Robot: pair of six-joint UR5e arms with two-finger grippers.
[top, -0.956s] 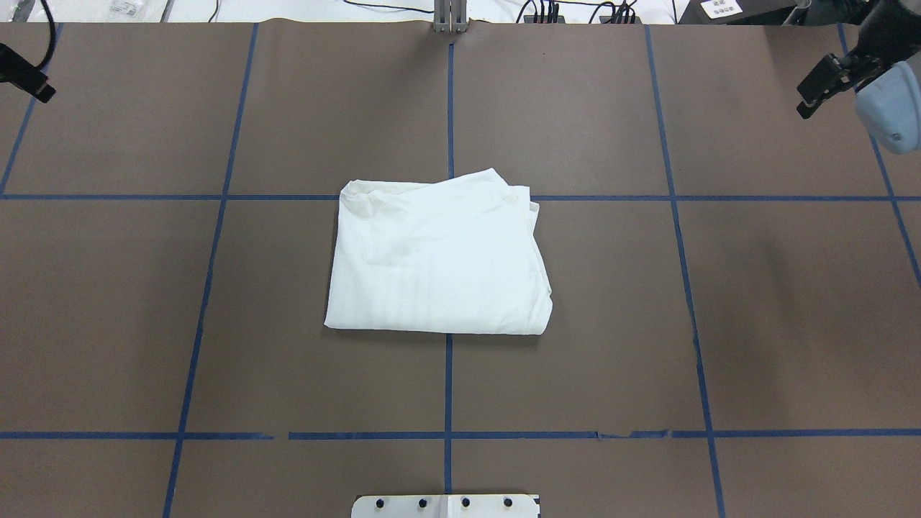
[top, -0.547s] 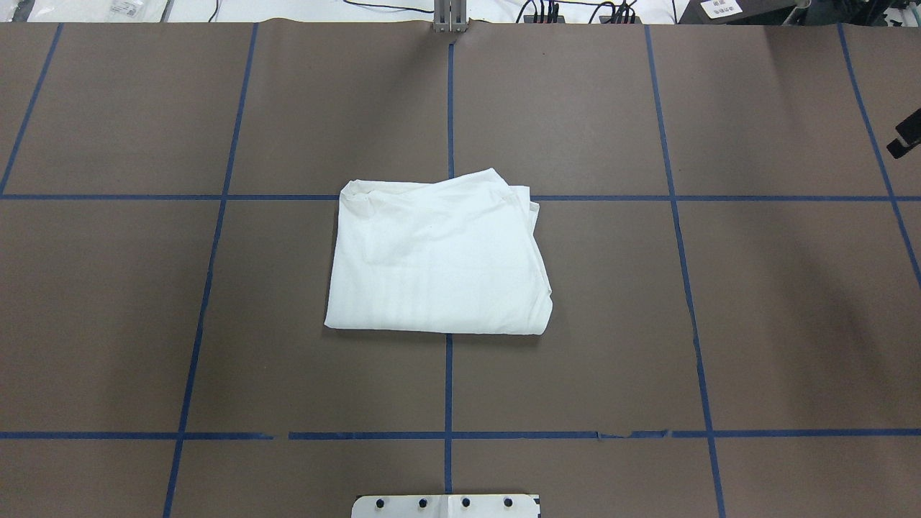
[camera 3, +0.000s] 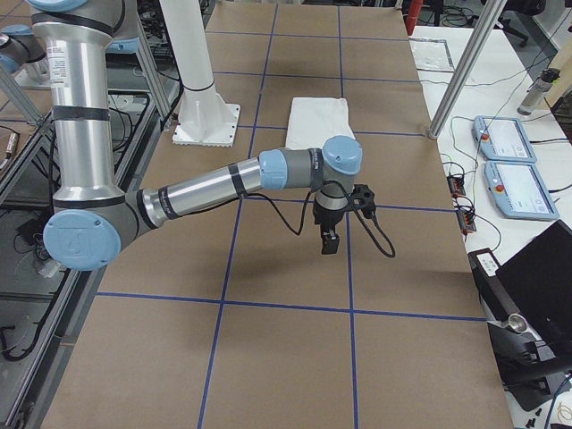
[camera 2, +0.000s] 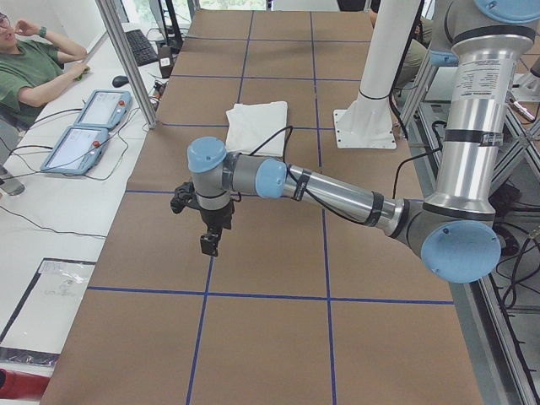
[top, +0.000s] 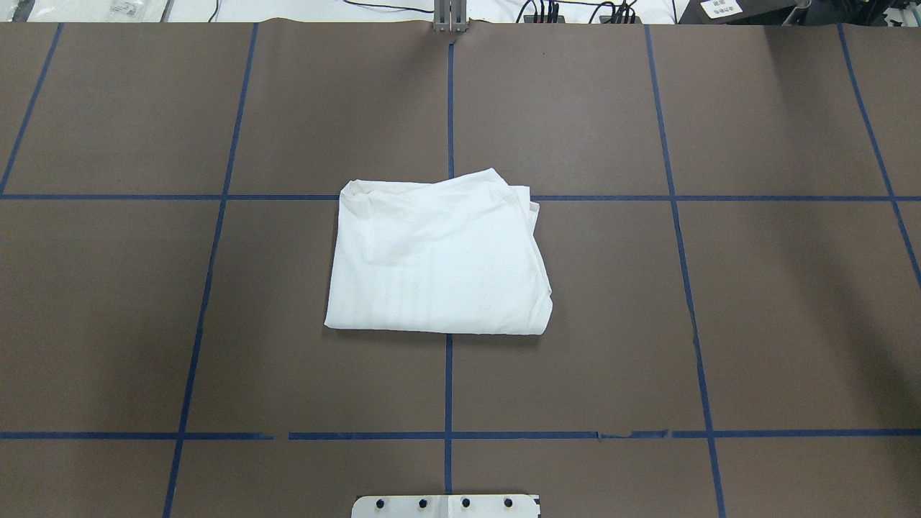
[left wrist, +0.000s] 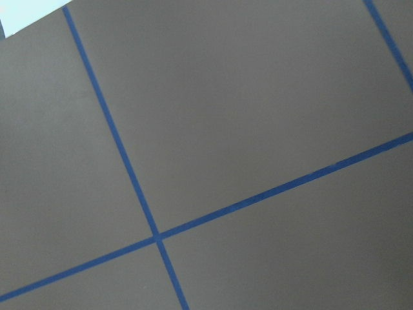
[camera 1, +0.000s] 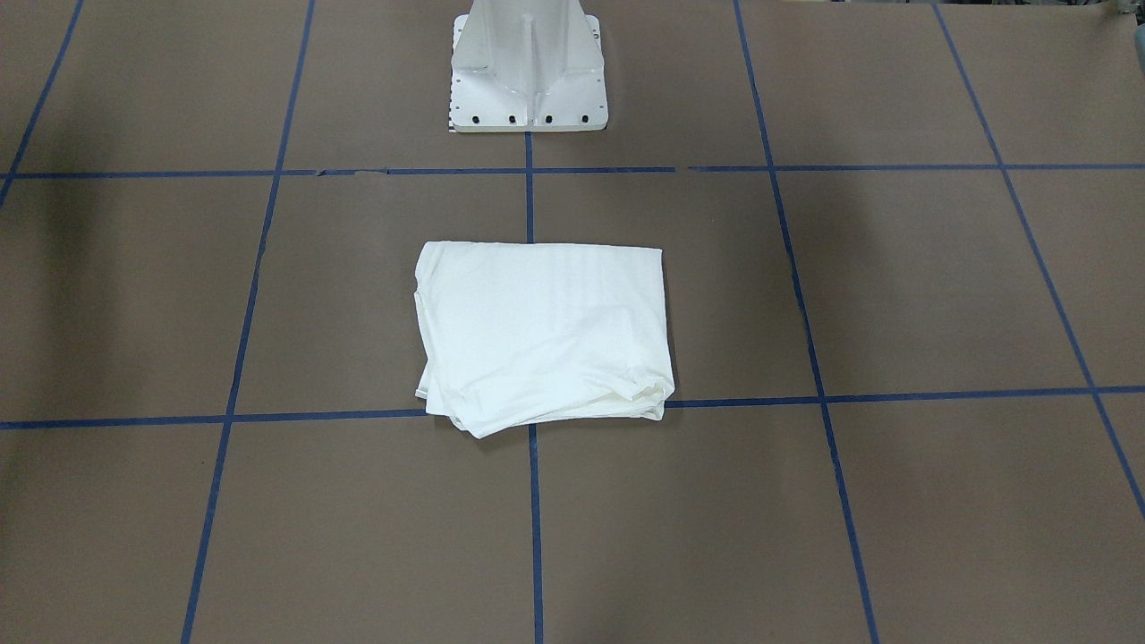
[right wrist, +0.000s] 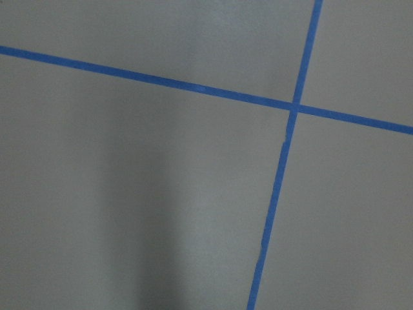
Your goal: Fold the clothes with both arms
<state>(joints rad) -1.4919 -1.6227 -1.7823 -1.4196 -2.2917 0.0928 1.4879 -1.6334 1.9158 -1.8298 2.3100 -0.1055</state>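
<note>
Even bright overhead light; soft diffuse shadows on table (top: 791, 288); shirt (top: 439, 259) near overexposed; wrist views soft, washed.

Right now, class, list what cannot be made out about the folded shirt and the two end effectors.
Left end effector: seen only in the exterior left view, too small to tell open or shut.
Right end effector: likewise, only in the exterior right view.
T-shirt: sleeves and any print hidden inside its own folds, in every view.
Both wrist views: only table, plus a white corner in the left one, no fingers.
</note>
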